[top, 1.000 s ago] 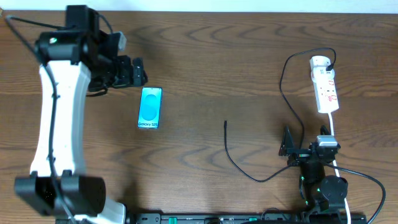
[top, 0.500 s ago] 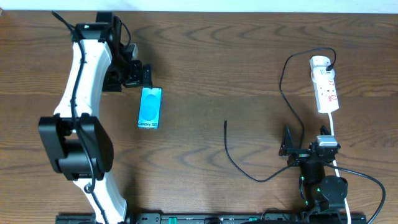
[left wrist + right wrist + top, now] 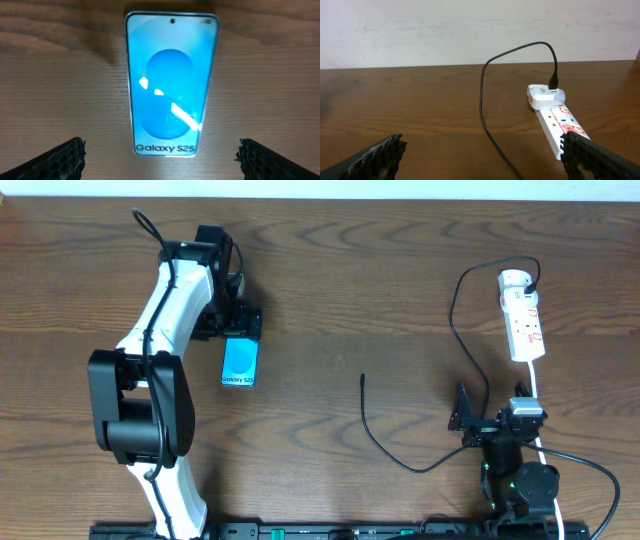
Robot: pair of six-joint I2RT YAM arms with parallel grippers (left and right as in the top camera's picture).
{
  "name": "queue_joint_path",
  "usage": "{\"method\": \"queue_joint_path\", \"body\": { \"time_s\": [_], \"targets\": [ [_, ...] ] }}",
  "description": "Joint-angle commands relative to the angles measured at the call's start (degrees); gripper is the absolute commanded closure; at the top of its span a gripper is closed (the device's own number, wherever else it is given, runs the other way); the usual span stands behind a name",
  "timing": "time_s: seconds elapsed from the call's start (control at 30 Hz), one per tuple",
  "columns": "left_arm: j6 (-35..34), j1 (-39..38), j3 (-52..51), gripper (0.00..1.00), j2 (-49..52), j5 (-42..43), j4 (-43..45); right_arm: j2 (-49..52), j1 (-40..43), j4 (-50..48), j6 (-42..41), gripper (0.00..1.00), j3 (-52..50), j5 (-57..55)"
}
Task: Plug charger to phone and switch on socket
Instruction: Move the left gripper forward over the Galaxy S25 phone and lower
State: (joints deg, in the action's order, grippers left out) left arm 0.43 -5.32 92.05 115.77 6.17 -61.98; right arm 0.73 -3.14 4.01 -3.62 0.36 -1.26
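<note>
So the left gripper (image 3: 160,147) is hanging right over the phone (image 3: 240,365), fingers spread wide with nothing in them. In the left wrist view the phone lies flat between the two fingertips, turquoise screen up, "Galaxy S25" end nearest the camera. It's in the left half of the table (image 3: 330,280), a bit toward the far edge.

The right gripper (image 3: 462,418) is wide open too and empty, parked near the front edge on the right. The socket (image 3: 522,315) lies by the far right corner. The charger (image 3: 481,100) is plugged into its far end, loops round toward the front edge, and its loose tip lies around the table's middle, well apart from the phone.
</note>
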Motion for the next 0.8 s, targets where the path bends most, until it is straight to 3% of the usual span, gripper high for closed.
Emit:
{"method": "queue_joint_path", "body": {
  "time_s": [0.0,0.77],
  "targets": [
    [-0.76,0.31,-3.32,0.02,0.35,-1.31,1.68,-0.11,0.48,0.26,0.50,0.01,-0.04,0.09],
    [-1.16,0.24,-11.41,0.02,0.35,-0.63,11.76,-0.09,0.48,0.26,0.50,0.01,-0.04,0.11]
  ]
}}
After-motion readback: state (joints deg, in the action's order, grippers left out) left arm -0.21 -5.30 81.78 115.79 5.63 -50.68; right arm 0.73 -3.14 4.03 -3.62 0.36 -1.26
